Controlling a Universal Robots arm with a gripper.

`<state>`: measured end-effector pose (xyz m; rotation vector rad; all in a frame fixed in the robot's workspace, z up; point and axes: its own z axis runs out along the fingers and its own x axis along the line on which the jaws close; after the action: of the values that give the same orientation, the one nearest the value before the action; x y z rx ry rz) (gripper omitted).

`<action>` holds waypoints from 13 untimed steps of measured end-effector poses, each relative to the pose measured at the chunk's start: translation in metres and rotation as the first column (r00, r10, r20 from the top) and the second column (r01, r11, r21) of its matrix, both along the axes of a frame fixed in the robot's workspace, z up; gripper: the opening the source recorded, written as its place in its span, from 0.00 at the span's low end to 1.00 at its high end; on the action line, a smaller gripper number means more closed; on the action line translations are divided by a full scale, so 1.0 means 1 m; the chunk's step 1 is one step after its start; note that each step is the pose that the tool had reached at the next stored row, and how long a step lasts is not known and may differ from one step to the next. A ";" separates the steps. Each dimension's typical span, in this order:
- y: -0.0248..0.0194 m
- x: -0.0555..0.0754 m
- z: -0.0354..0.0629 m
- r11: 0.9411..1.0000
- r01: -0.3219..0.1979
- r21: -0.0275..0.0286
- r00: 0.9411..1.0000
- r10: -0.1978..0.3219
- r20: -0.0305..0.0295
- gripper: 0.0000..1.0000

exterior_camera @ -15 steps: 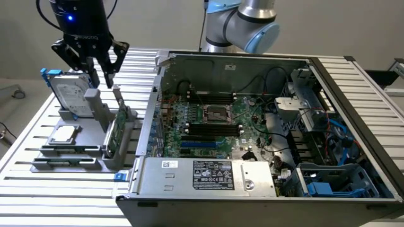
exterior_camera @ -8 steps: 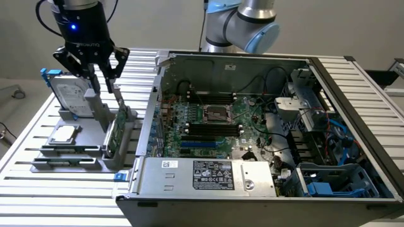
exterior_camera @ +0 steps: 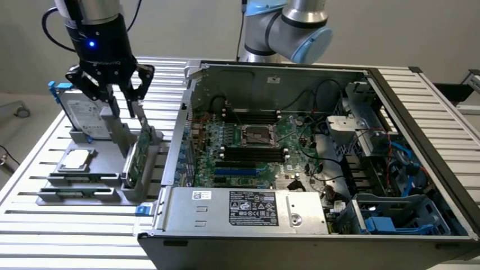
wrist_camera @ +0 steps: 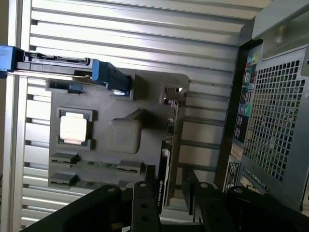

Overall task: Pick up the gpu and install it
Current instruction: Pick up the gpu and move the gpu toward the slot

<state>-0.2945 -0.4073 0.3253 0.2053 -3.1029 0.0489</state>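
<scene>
So your claw (exterior_camera: 126, 109) was hanging partly open just above the graphics card (exterior_camera: 137, 154), one finger lined up on each side of its top edge and nothing gripped. The card stood on edge in the grey holder (exterior_camera: 101, 169) on the table (exterior_camera: 45, 225), just beside the open computer case (exterior_camera: 300, 157), not in it. The hard drive (exterior_camera: 81, 112) and the little silver chip (exterior_camera: 75, 160) sat in that same holder, on the card's far side from the case.
</scene>
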 end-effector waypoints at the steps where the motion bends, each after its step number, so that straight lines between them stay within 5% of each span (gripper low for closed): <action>1: -0.0004 0.000 -0.0018 1.000 -0.007 0.001 1.000 0.007 0.000 0.36; 9: -0.0044 -0.001 -0.0164 0.998 -0.060 0.006 0.998 0.060 -0.005 0.36; 13: -0.0109 -0.003 -0.0236 0.998 -0.064 0.007 0.998 0.064 -0.006 0.36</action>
<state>-0.2980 -0.4182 0.3016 0.3042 -3.0904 0.0393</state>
